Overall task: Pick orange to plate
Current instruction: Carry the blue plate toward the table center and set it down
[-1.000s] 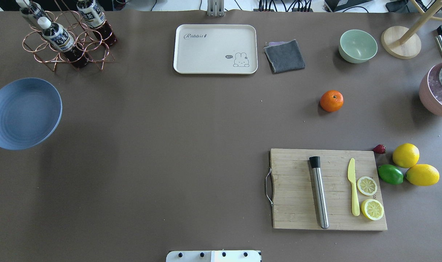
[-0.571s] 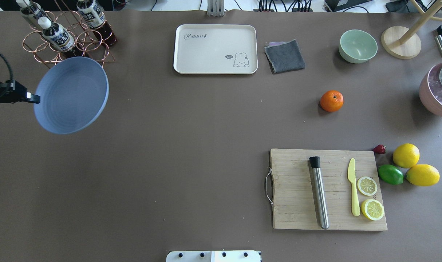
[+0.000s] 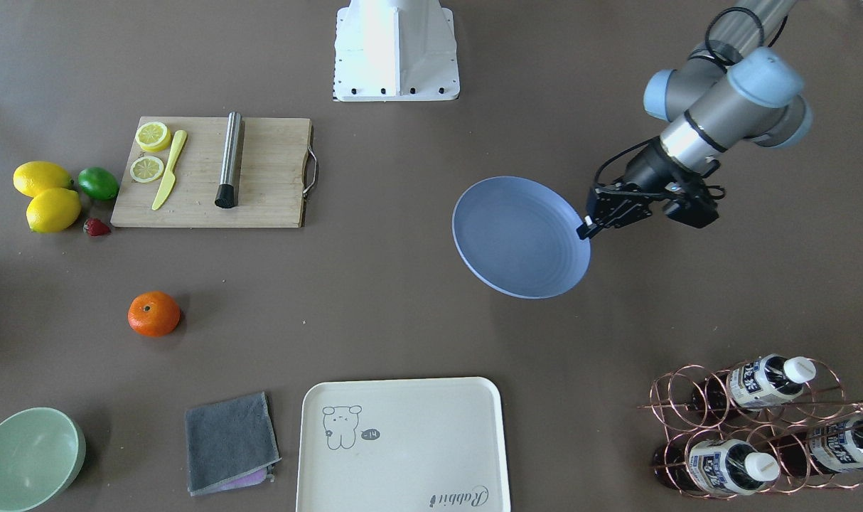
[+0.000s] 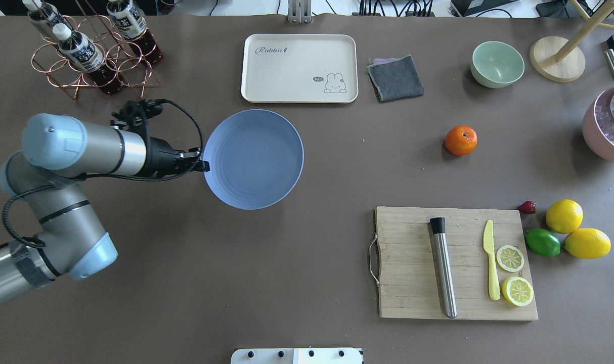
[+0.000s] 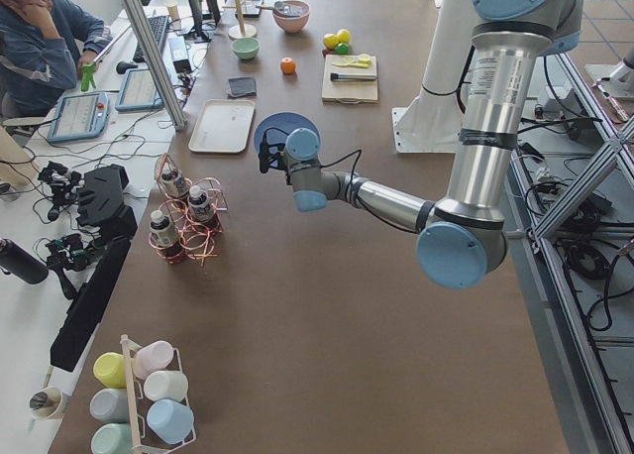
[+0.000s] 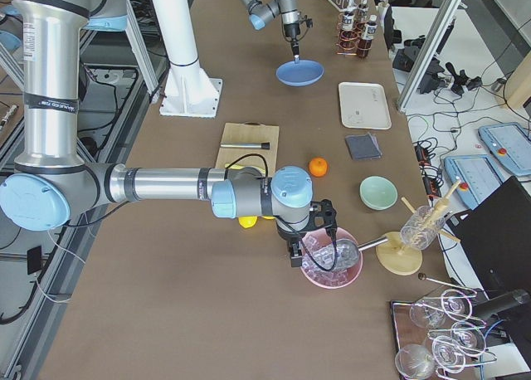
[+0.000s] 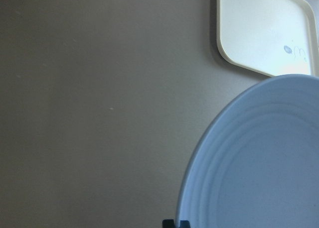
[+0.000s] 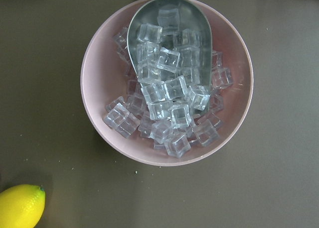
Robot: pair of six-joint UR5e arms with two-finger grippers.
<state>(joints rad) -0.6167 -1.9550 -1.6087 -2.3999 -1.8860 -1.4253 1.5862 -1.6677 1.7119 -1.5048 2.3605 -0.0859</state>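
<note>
The orange (image 4: 461, 140) rests on the brown table right of centre, with nothing touching it; it also shows in the front view as the orange (image 3: 154, 313). My left gripper (image 4: 204, 165) is shut on the left rim of the light-blue plate (image 4: 256, 159) and holds it slightly tilted above the table, just in front of the cream tray. A wide stretch of table lies between plate and orange. The right gripper (image 6: 294, 251) shows only in the exterior right view, hovering over the pink ice bowl; I cannot tell whether it is open or shut.
Along the back are a cream tray (image 4: 299, 68), a grey cloth (image 4: 395, 77) and a green bowl (image 4: 497, 63). A cutting board (image 4: 408, 283) carries a muddler, knife and lemon slices; lemons and a lime (image 4: 542, 242) lie beside it. A bottle rack (image 4: 92, 55) stands back left.
The left arm has swung the plate rightward from the table's left edge to near the centre, in front of the tray. The orange has stayed put.
</note>
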